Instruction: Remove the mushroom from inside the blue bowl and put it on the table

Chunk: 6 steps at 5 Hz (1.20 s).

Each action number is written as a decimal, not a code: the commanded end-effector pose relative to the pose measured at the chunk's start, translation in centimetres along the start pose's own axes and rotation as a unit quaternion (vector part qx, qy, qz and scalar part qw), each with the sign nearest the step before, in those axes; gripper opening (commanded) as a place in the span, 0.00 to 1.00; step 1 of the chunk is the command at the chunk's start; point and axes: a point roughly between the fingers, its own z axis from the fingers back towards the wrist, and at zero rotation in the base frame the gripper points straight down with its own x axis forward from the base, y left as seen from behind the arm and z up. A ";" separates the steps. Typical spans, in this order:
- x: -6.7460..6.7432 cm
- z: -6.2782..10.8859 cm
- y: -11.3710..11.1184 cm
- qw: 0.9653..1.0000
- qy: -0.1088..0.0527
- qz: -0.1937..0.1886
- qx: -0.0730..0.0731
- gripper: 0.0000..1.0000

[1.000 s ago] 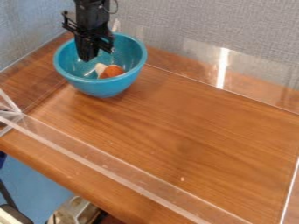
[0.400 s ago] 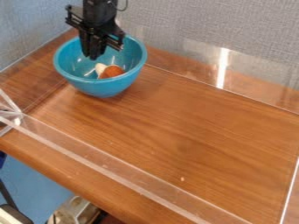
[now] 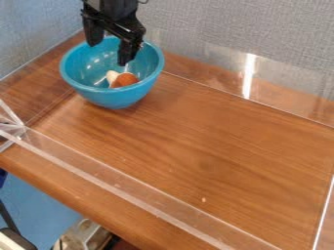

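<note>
The blue bowl (image 3: 94,86) stands at the far left corner of the table (image 3: 209,137). Inside it lies the mushroom (image 3: 123,80), orange-tan cap with a pale stem, resting on the bowl's floor toward the right side. My gripper (image 3: 113,41) hangs over the bowl's back rim, pointing steeply down, its two black fingers (image 3: 94,32) spread apart and open, with nothing between them. The fingertips are above the mushroom and do not touch it.
Low clear acrylic walls (image 3: 248,73) edge the tabletop at the back, the left and the front. A grey fabric wall stands behind. The wooden surface stretches to the right and front of the bowl.
The gripper has risen out of the bowl and its fingers have spread from shut to open. The mushroom has stayed in the bowl.
</note>
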 end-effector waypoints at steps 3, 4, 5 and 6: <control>1.2 -1.0 -1.6 1.000 -0.011 -0.007 0.012 1.00; 1.6 -2.7 -2.3 1.000 0.000 -0.002 0.013 1.00; 1.5 -2.0 -2.2 1.000 0.006 0.016 0.015 0.00; 1.5 -0.6 -2.0 0.999 0.009 0.035 0.016 0.00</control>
